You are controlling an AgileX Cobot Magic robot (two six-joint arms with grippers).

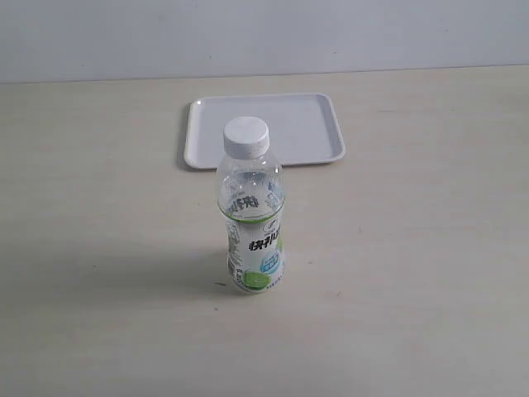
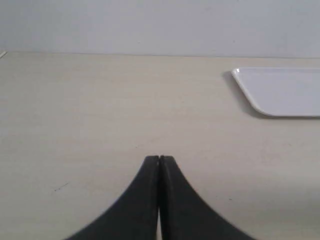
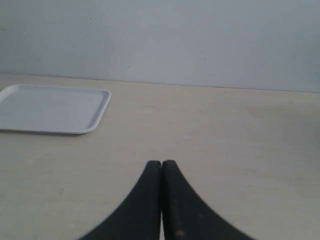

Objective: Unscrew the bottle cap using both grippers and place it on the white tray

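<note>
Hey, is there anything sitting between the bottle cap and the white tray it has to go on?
Nothing visible does. The bottle cap sits on the upright bottle, and in the exterior view only bare table shows between the bottle and the white tray behind it. The tray itself holds nothing.

Setting reads as a lab test bench. You see a pale wood-grain desk [image 1: 430,298] running to a plain grey-white wall [image 1: 264,33] at 12 o'clock. Staged on it: one bottle [image 1: 252,223], with a white tray [image 1: 297,124] at its 12 o'clock.
</note>
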